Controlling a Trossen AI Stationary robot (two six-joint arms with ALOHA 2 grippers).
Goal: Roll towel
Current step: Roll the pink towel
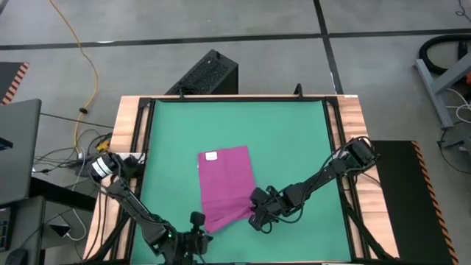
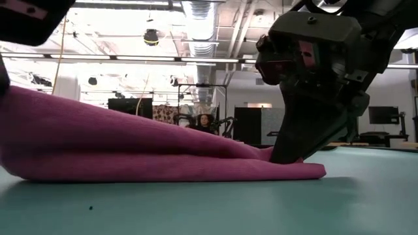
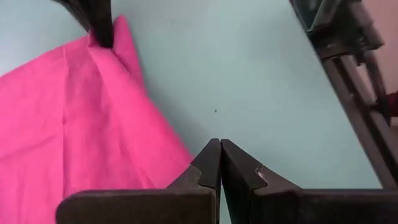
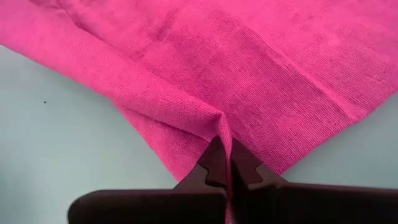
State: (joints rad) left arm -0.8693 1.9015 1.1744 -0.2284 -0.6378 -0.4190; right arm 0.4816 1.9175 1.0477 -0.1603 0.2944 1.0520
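- Right gripper pinches the towel at its near corner on the tabletop; rolling is just starting.
- Left gripper moves closed, empty.
- Next: fold that edge over, evenly.

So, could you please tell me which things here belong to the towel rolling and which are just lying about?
Job:
- towel
- right gripper, shut on the towel's near corner
- left gripper, shut, empty

Lying about:
- yellow cable
- black box

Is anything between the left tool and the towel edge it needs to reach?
Nothing visible. The left tool, shut, moves over bare green mat just beside the towel, whose near corner the right tool pinches.
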